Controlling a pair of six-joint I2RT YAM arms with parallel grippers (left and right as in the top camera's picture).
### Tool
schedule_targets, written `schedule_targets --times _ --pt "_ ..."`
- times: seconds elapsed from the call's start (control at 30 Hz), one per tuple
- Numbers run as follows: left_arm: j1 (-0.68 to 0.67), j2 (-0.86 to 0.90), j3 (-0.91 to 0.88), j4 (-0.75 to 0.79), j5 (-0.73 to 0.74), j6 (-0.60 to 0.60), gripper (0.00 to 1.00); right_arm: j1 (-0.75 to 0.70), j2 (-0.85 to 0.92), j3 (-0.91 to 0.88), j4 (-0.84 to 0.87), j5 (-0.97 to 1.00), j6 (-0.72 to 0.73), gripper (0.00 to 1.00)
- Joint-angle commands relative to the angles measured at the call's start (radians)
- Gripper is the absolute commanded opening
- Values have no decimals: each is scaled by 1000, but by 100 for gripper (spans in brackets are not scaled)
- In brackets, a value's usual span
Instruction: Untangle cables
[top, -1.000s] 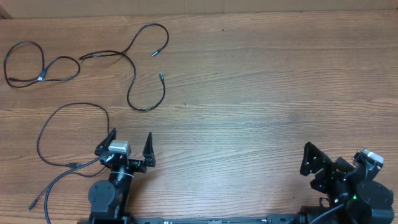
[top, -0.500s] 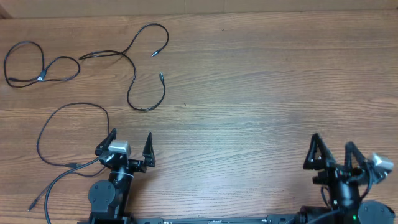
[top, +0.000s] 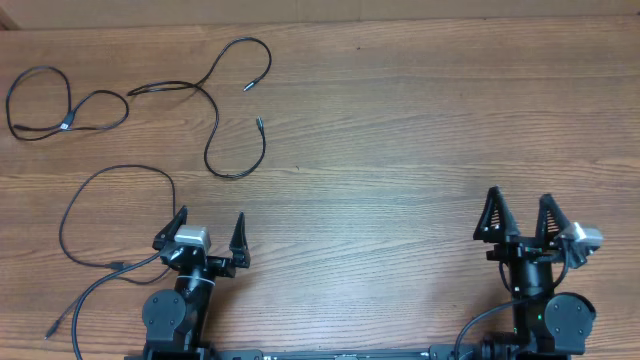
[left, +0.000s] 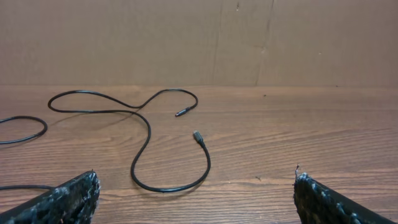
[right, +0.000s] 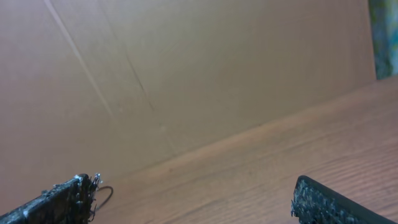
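The left claw and right claw hang open, holding nothing. Thin black cables lie loosely across the wooden surface's left side.

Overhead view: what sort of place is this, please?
Probably a robot test bench, not a home: a wooden table, a plain cardboard wall behind it, and the left claw and right claw at its near edge, with loose cables laid out.

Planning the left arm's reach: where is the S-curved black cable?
Overhead, the thin black S-curved cable lies on the far left side, ahead of the left end effector.
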Motion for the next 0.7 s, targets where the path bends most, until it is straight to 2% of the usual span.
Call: schedule_targets --times 0.0,0.37,0.67 --pt "-6 -10 -8 3 9 22 100 -5 -9 -27 15 -10 -12 100" --pt "-6 -10 -8 3 9 22 100 -5 -9 -146 92 -10 -76 100" --pt "-6 -10 -8 3 9 22 99 -10 -9 -149 34 -64 -275 100"
